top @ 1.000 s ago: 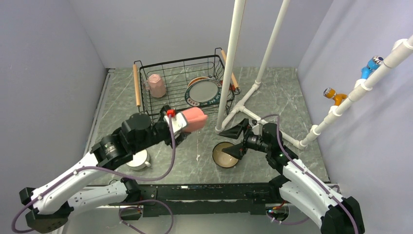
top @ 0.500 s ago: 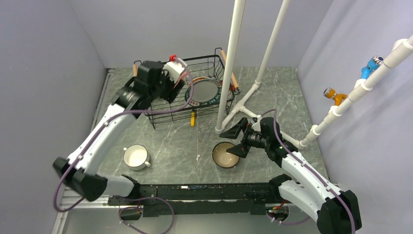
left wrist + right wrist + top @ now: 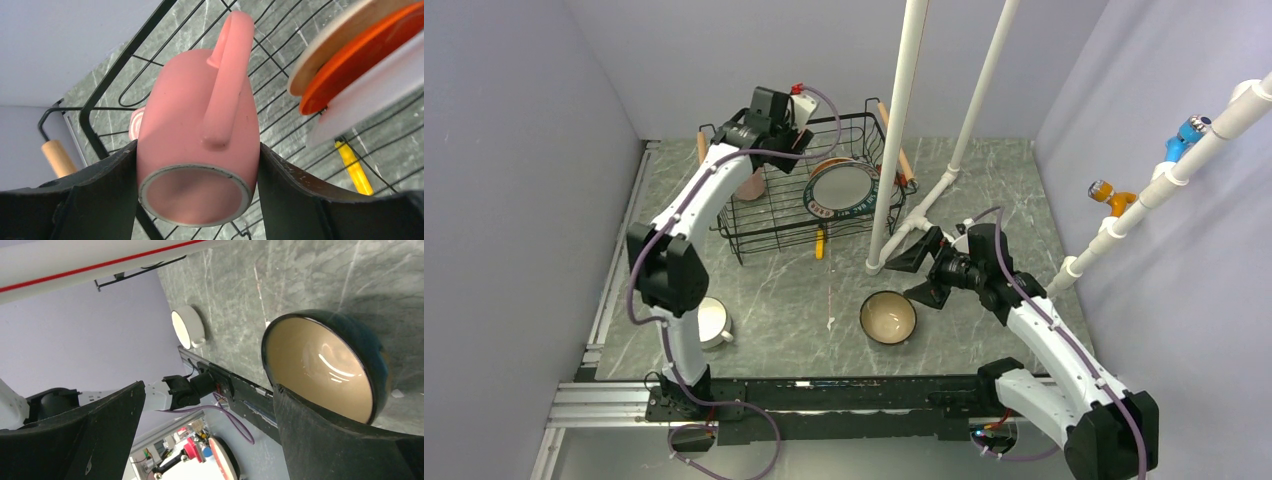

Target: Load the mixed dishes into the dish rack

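Note:
My left gripper (image 3: 197, 200) is shut on a pink mug (image 3: 200, 125), handle up and base toward the camera. It hangs over the far left part of the black wire dish rack (image 3: 856, 119). From above, the left gripper (image 3: 771, 122) hides that mug. A second pink mug (image 3: 750, 186) stands in the rack below it. The dark-rimmed plate (image 3: 842, 190) and the orange-backed cream dish (image 3: 350, 65) lean in the rack's right half. My right gripper (image 3: 921, 273) is open, just right of the tan-inside dark-blue bowl (image 3: 888, 317) on the table. The white handled cup (image 3: 714, 322) sits front left.
A white pipe frame (image 3: 894, 140) rises in front of the rack's right end, with its feet between the rack and my right arm. A yellow tool (image 3: 821, 243) lies at the rack's front edge. Grey walls close in on the left, back and right.
My left arm has swung from in front of the rack up over its far left part, carrying the pink mug. My right gripper has drawn back a little from the bowl, still open.

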